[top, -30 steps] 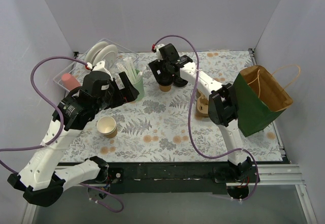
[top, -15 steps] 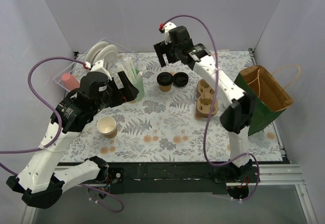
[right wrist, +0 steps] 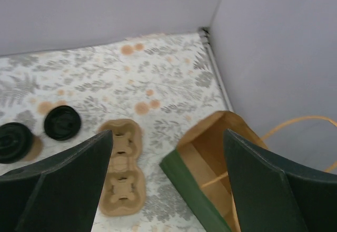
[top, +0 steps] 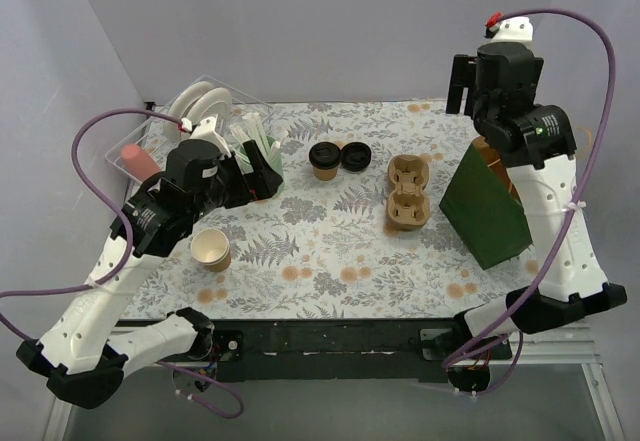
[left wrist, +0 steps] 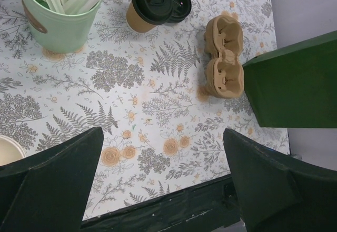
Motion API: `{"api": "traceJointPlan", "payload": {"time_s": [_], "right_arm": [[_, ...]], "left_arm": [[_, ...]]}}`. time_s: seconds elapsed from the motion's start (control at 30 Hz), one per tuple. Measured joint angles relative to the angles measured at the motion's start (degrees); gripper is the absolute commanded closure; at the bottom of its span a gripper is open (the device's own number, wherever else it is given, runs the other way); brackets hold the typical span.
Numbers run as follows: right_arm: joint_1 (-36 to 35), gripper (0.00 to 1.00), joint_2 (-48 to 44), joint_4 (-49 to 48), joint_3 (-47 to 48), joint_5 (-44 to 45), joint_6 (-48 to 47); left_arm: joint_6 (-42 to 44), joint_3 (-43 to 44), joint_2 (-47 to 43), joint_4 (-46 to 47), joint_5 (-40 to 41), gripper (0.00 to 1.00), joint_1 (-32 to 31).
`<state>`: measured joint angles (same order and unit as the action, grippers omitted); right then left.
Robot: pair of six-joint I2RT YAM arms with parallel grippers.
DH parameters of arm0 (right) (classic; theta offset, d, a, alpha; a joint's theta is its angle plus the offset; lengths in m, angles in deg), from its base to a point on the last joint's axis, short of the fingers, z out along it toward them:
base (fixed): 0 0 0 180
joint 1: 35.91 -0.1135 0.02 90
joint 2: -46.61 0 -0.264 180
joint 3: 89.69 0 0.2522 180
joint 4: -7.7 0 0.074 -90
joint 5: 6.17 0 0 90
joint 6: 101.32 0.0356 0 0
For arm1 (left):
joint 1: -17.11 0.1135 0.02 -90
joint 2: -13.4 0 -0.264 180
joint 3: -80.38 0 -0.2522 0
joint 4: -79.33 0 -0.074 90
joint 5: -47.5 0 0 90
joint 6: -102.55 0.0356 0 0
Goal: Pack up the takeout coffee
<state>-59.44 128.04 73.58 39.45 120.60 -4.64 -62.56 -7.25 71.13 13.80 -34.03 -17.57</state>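
Paper bag [top: 485, 216]: green outside, right of the cup carrier [top: 408, 193]; its top is hidden behind the right arm in the overhead view.
Coffee cup [top: 322, 159], black lid: upright, left of the carrier and farther back, with a second black lid [top: 353, 155] just beside it.
Tablecloth [top: 330, 251]: fern-and-flower print; plain pale walls.
Mint cup [left wrist: 55, 24]: brown label, unreadable.
Left gripper [left wrist: 162, 137] and right gripper [right wrist: 167, 137]: both spread wide, empty.

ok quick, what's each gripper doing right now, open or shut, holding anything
Left gripper: open, holding nothing.
Right gripper: open, holding nothing.
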Motion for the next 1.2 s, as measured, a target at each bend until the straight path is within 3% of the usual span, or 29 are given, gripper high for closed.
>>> {"api": "traceJointPlan", "payload": {"time_s": [0.23, 0.47, 0.6, 0.9, 1.2], "right_arm": [[9.2, 0.08, 4.3, 5.4, -1.6, 0.8, -0.8], [16.7, 0.14, 6.4, 9.2, -1.8, -4.2, 3.6], [17.5, 0.21, 6.4, 9.3, -3.5, -7.5, 7.5], [17.6, 0.25, 11.4, 9.0, -5.8, -9.4, 13.9], [18.1, 0.37, 12.4, 7.8, -9.6, -9.8, 14.6]], "left_arm": [[1.0, 0.0, 1.0, 0.5, -0.5, 0.02, 0.0], [1.8, 0.0, 2.2, 0.5, -0.6, 0.02, 0.0], [1.9, 0.0, 2.6, 0.7, -0.6, 0.02, 0.0], [2.3, 0.0, 2.6, 0.8, -0.8, 0.02, 0.0], [2.5, 0.0, 2.3, 0.8, -0.7, 0.02, 0.0]]}}
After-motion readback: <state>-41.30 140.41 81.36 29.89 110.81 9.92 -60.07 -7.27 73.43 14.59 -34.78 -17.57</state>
